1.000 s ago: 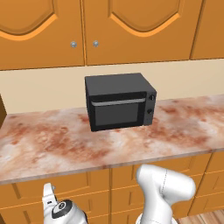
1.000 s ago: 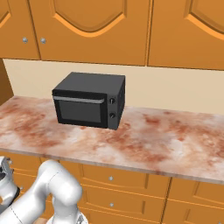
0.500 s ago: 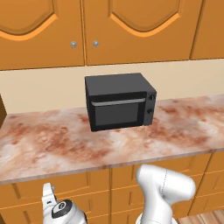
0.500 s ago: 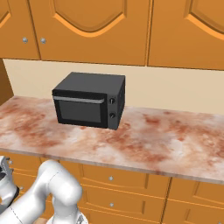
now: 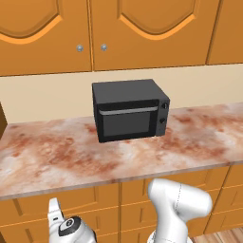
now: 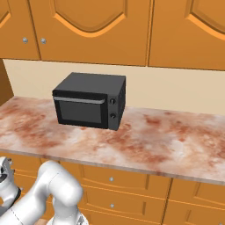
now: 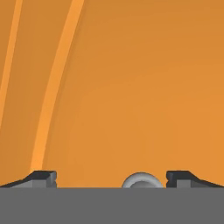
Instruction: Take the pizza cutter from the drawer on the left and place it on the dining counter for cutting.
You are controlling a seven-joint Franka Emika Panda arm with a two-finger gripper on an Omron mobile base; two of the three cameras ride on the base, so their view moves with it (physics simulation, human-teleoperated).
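Observation:
In the hand view the orange-wood front of the drawer sits very close, with a lighter frame line curving down its left side. Its small round silver knob peeks up at the bottom edge. My gripper is open, its dark fingertips spread wide to either side of the knob, which lies nearer the right tip. My wrist reaches low at the left, below the worktop edge. The pizza cutter is hidden and the dining counter is out of view.
A black microwave stands on the narrower marbled worktop against the cream wall. Orange upper cabinets hang above it. More like-fronted drawers with small silver knobs run beneath the worktop. My white arm bends down in front of them.

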